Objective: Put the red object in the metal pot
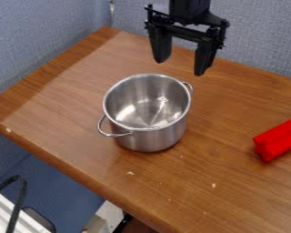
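In the camera view, the hand is seen released, its fingers spread wide and pointing down, with nothing grasped, at twelve o'clock above the metal pot. The red object is found on the desk, at three o'clock from the pot, well apart.

Setting reads as a robotics lab or test cell. A worn brown wooden tabletop stands against a blue-grey fabric partition wall at upper left of the frame; white metal framing shows at lower left.
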Controlling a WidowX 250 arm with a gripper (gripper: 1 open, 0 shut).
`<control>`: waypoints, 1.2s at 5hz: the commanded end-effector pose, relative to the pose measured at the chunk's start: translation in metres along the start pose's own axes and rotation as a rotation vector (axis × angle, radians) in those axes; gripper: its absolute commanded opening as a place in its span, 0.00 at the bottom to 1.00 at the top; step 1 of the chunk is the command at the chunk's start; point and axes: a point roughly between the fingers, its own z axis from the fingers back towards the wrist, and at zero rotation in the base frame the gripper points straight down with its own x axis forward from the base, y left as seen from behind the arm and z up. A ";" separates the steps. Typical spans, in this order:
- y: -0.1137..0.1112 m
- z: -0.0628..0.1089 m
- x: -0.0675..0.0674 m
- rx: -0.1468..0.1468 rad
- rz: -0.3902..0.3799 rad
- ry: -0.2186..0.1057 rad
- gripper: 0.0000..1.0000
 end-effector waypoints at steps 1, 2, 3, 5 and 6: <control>-0.002 -0.005 -0.001 -0.001 -0.002 0.017 1.00; -0.032 -0.004 0.001 0.054 -0.081 -0.019 1.00; -0.068 -0.008 0.007 0.051 -0.139 -0.031 1.00; -0.111 -0.017 0.011 0.060 -0.254 -0.060 1.00; -0.124 -0.023 0.013 0.084 -0.278 -0.059 1.00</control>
